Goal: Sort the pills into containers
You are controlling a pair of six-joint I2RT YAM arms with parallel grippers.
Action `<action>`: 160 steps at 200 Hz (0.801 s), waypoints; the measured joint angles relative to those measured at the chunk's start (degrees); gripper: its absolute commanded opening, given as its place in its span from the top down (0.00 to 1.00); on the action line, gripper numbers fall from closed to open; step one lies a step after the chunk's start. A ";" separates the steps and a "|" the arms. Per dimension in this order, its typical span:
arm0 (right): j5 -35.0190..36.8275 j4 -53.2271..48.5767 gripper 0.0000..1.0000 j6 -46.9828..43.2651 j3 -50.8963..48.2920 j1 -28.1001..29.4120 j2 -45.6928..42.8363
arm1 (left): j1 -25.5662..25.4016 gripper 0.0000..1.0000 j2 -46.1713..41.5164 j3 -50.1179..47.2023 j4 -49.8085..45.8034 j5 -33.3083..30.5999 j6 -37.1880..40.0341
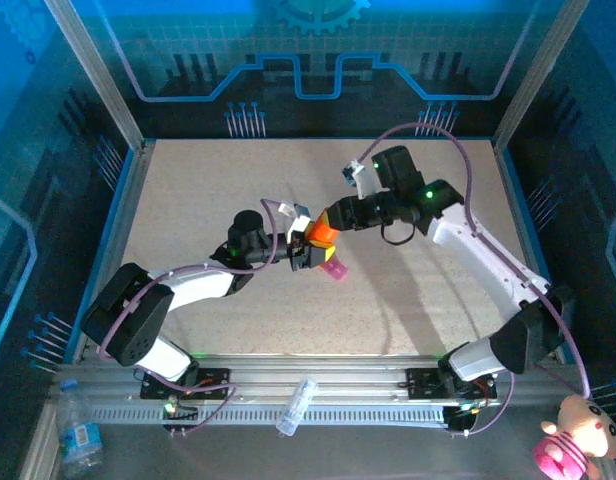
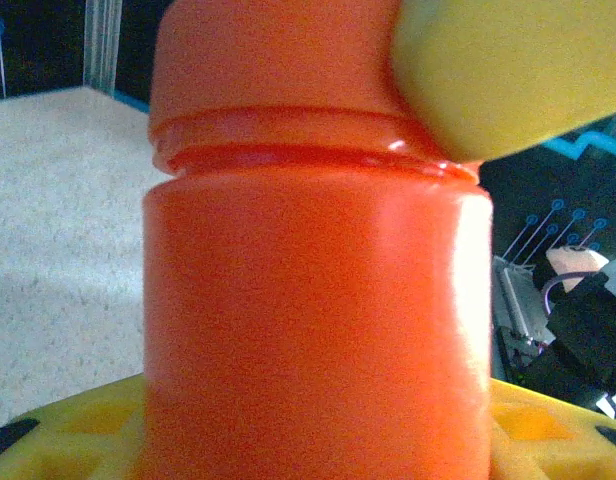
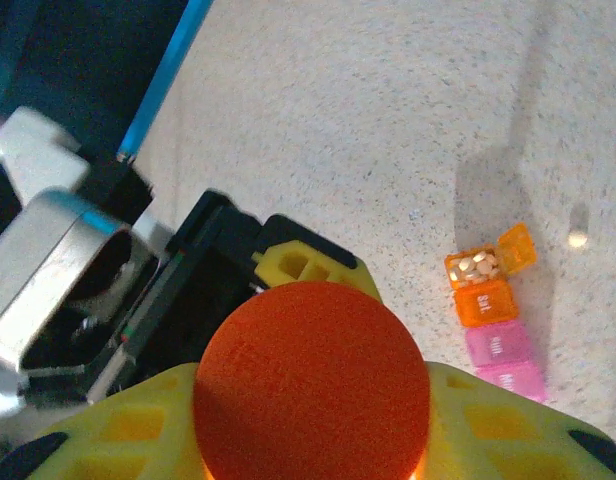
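An orange pill bottle [image 1: 320, 233] hangs above the table's middle, between both arms. My left gripper [image 1: 308, 252] is shut on the bottle's body [image 2: 318, 330], with its yellow fingers [image 2: 78, 430] on either side. My right gripper [image 3: 313, 425] is shut on the round orange cap [image 3: 313, 380], its yellow fingers [image 3: 508, 430] flanking it. Below on the table lie the containers [image 3: 493, 320], a strip of orange and pink compartments [image 1: 336, 268]. The end orange compartment stands open with several white pills [image 3: 476, 265] inside.
A small white speck [image 3: 577, 240] lies on the table right of the strip. A clear tube [image 1: 296, 405] rests on the front rail, a water bottle [image 1: 78, 437] sits at the near left and a pink plush toy [image 1: 578, 437] at the near right.
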 measured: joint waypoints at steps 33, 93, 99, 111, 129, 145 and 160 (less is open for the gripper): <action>4.50 6.25 0.56 9.49 -3.04 1.55 -0.61 | 0.48 1.00 0.02 -0.46 -0.81 -2.34 0.35; -4.46 1.62 0.15 1.53 -1.79 -4.74 -3.78 | -0.33 1.00 -0.15 -0.04 4.48 -2.64 0.96; -5.40 0.44 0.15 -0.48 -1.77 -5.90 -5.07 | -0.33 1.00 -0.15 0.00 4.94 -2.58 0.96; -7.13 -2.14 0.13 -4.44 -1.36 -7.93 -7.41 | -0.28 1.00 -0.37 0.02 5.79 -2.25 0.94; -9.07 -5.97 0.13 -10.03 1.44 -9.14 -8.94 | -0.24 1.00 -0.55 0.11 6.62 -1.62 0.92; -10.47 -9.60 0.12 -14.56 6.23 -9.05 -7.63 | -0.24 1.00 -0.52 0.22 7.26 -0.57 0.74; -11.26 -13.16 0.12 -18.32 12.11 -9.05 -4.37 | -0.24 1.00 -0.52 0.42 7.63 0.52 0.50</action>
